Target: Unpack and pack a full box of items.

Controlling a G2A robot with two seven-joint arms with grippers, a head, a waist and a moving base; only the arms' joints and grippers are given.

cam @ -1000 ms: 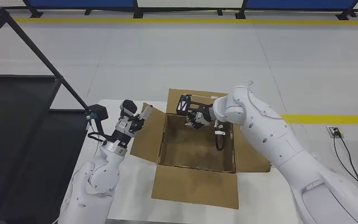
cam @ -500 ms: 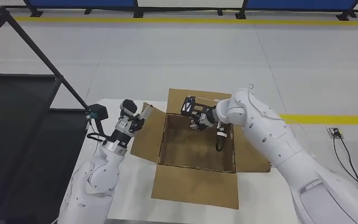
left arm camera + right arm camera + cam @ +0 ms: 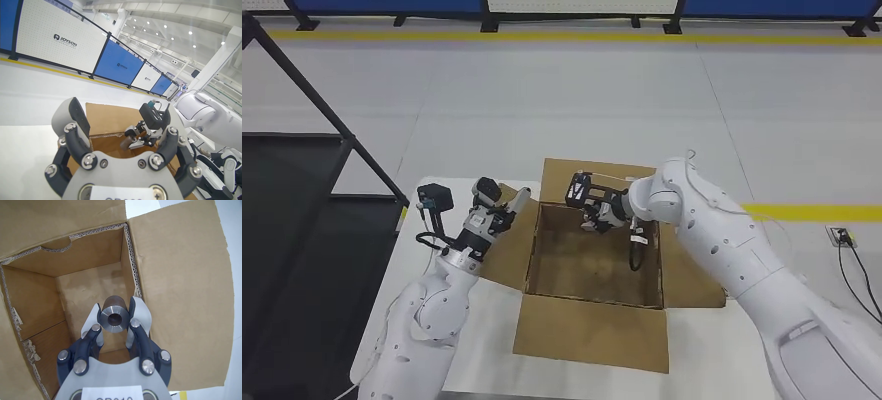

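Note:
An open cardboard box (image 3: 590, 336) stands on the white table (image 3: 489, 372), flaps spread outward. Its bare floor (image 3: 88, 289) has nothing lying on it. My right gripper (image 3: 115, 306) hangs over the far end of the box, shut on a short metal cylinder (image 3: 114, 316) with a bore through it. The top view has that gripper (image 3: 592, 213) just inside the far rim. The left wrist view sees it (image 3: 137, 140) holding the cylinder (image 3: 128, 142) above the box. My left gripper (image 3: 122, 123) is open and holds nothing, above the left flap (image 3: 504, 250).
The right flap (image 3: 181, 275) lies flat beside the box and the far flap (image 3: 597, 172) leans outward. A black frame and dark panel (image 3: 302, 250) stand off the table's left side. Torn corrugated edges line the box rim (image 3: 130, 256).
My left gripper has swung toward the box, over the left flap. The right gripper with the cylinder shifted slightly right a second ago and has held still since.

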